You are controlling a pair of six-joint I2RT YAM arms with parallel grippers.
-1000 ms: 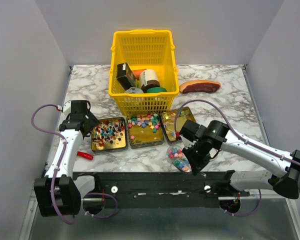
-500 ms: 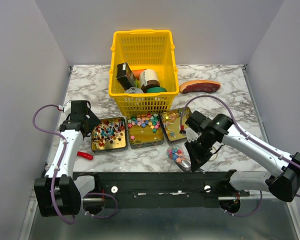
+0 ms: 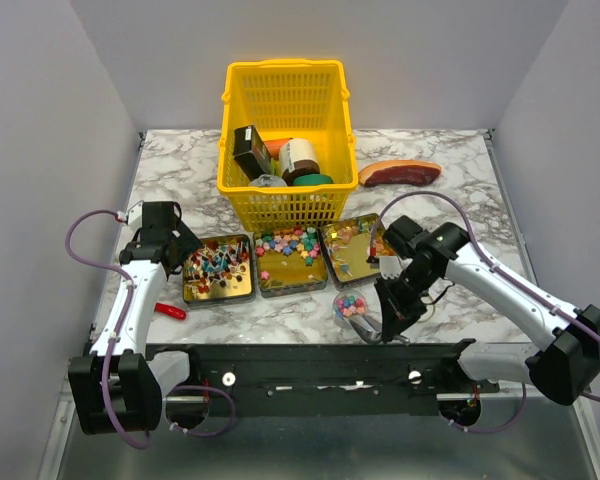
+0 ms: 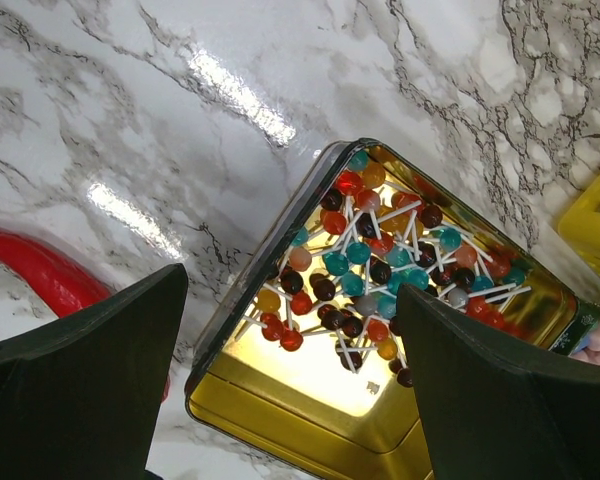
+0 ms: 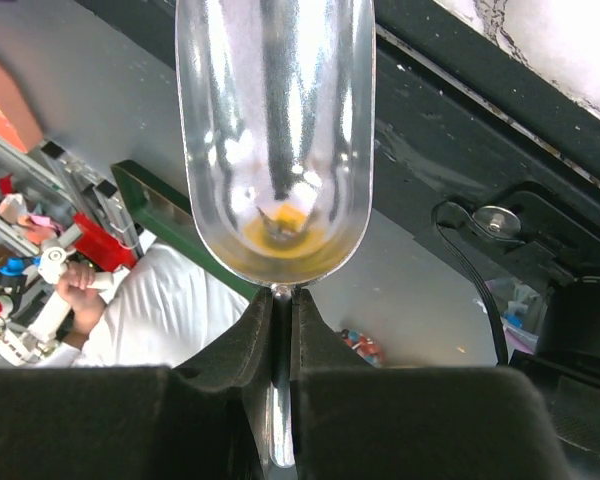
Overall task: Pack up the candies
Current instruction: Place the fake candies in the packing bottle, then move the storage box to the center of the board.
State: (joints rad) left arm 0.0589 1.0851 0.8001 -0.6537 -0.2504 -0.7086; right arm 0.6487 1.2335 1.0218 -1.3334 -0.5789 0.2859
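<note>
Three open gold tins sit in a row in front of the basket. The left tin [image 3: 218,270] holds lollipops [image 4: 380,260] with white sticks. The middle tin [image 3: 291,260] holds small coloured candies, and the right tin [image 3: 352,250] holds orange wrapped ones. A small clear container of coloured candies [image 3: 351,304] stands near the front edge. My right gripper [image 3: 392,310] [image 5: 280,330] is shut on the handle of a shiny metal scoop [image 5: 275,140], just right of that container, and the scoop bowl looks empty. My left gripper [image 3: 178,246] [image 4: 290,300] is open above the lollipop tin's left edge.
A yellow basket [image 3: 285,190] with grocery packages and cans stands behind the tins. A reddish fake meat slab [image 3: 400,172] lies to its right. A small red object [image 3: 168,310] [image 4: 40,275] lies on the marble left of the lollipop tin. The black rail [image 3: 300,365] runs along the front.
My right arm has turned its wrist and the scoop, nearly in place. The left arm has not moved.
</note>
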